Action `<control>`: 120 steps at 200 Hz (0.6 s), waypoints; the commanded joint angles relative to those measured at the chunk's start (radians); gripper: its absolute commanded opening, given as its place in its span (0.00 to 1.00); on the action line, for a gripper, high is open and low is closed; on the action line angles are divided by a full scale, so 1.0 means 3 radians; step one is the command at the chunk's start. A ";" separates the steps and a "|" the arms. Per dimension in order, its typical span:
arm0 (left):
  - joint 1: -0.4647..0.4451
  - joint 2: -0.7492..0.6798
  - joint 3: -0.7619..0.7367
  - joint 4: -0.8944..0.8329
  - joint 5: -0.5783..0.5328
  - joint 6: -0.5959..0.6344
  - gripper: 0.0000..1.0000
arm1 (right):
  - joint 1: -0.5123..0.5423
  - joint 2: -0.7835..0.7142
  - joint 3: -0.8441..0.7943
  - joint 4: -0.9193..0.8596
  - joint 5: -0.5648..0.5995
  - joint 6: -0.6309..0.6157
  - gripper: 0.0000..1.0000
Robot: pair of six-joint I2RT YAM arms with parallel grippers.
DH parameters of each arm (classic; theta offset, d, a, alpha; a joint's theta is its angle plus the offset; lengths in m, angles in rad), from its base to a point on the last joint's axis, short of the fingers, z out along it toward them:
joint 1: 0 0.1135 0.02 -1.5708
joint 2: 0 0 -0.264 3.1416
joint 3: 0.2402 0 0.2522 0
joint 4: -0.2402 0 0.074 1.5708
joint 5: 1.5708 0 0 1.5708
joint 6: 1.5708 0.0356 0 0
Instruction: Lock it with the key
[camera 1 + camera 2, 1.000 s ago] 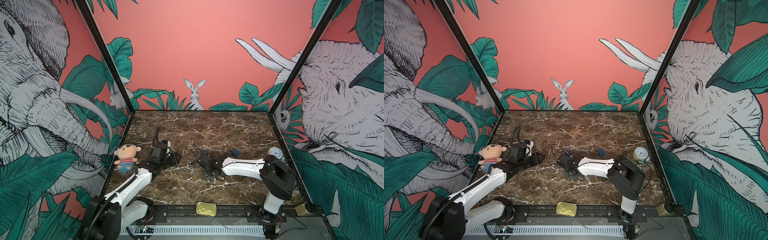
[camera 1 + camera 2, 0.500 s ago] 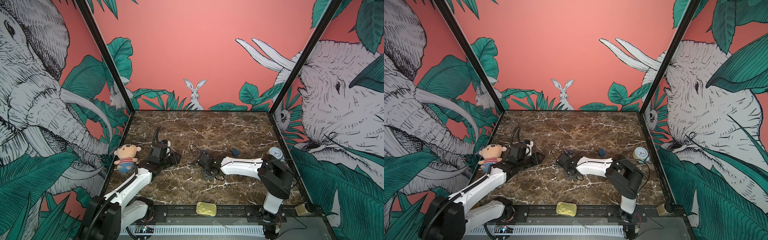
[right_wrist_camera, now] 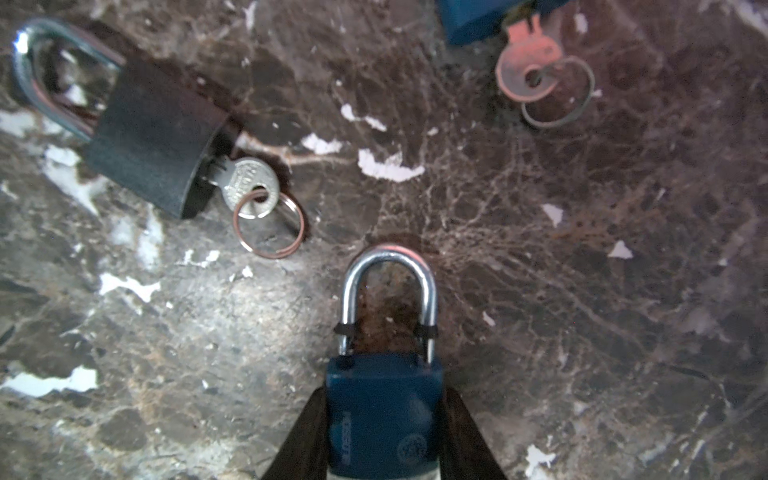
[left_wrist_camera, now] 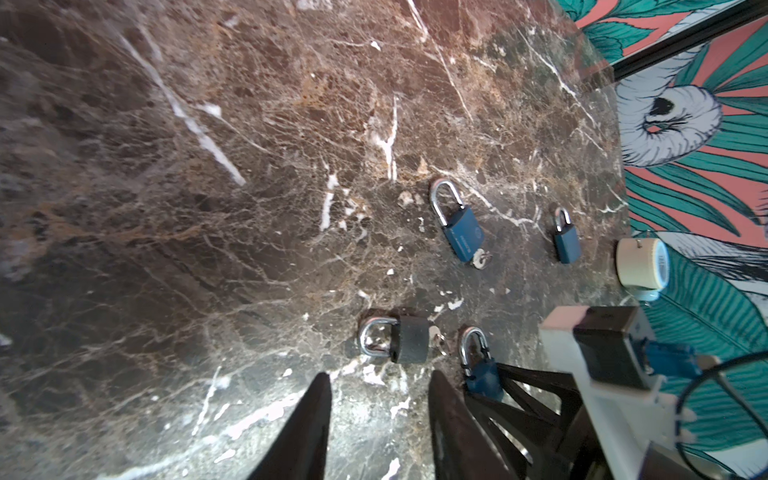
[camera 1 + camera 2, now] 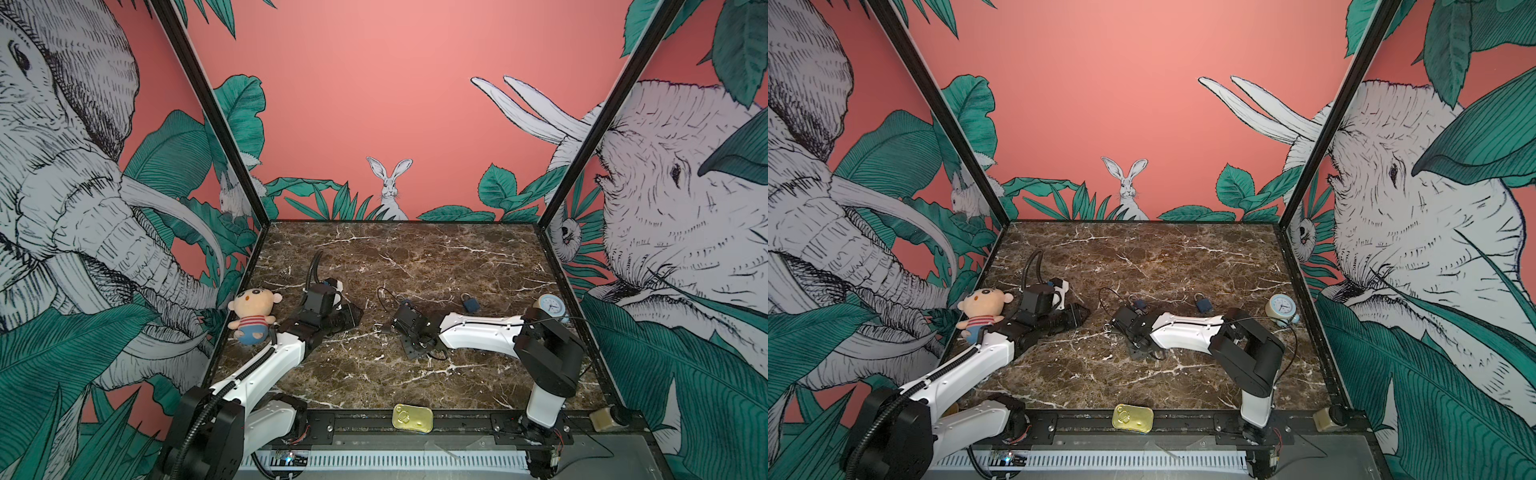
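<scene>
Surface (image 4: 166, 208) of dark marble, right fingers (image 3: 305, 444) clamped on blue padlock (image 3: 382, 419), shackle pointing ahead, black padlock (image 4: 411, 345) with key (image 3: 247, 187) inserted just ahead of left fingers (image 4: 307, 428), narrowly apart, empty

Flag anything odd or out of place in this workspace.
Nothing looks damaged or spilled. A gold tin sits on the front rail, off the marble table, and a plush doll lies at its left edge; neither belongs to the task.

doll (image 5: 253, 309) left, clock (image 5: 550, 305) right (padlock (image 3: 382, 415) between)
</scene>
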 commanded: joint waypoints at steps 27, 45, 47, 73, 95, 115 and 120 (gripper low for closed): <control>0.0021 0.0089 0.0177 0.0131 0.0688 0.0147 0.37 | 0.0019 -0.0500 0.0049 -0.0234 0.0028 -0.0420 0.19; 0.0015 0.0074 0.0131 0.0342 0.0979 0.0076 0.37 | 0.0021 -0.0592 0.0120 -0.0310 -0.0067 -0.0560 0.19; 0.0016 0.0075 0.0128 0.0363 0.0994 0.0072 0.37 | 0.0021 -0.0600 0.0126 -0.0317 -0.0077 -0.0571 0.18; 0.0005 0.0055 0.0086 0.0590 0.1362 -0.0034 0.40 | 0.0019 -0.0706 0.0193 -0.0335 -0.0266 -0.0678 0.19; -0.0020 0.0099 0.0036 0.0844 0.1543 -0.0178 0.43 | 0.0018 -0.0782 0.0229 -0.0288 -0.0431 -0.0688 0.19; -0.0085 0.0163 0.0019 0.1007 0.1660 -0.0261 0.43 | 0.0004 -0.0832 0.0246 -0.0226 -0.0563 -0.0673 0.19; -0.0105 0.0180 0.0025 0.1025 0.1684 -0.0256 0.43 | -0.0003 -0.0843 0.0251 -0.0208 -0.0587 -0.0666 0.19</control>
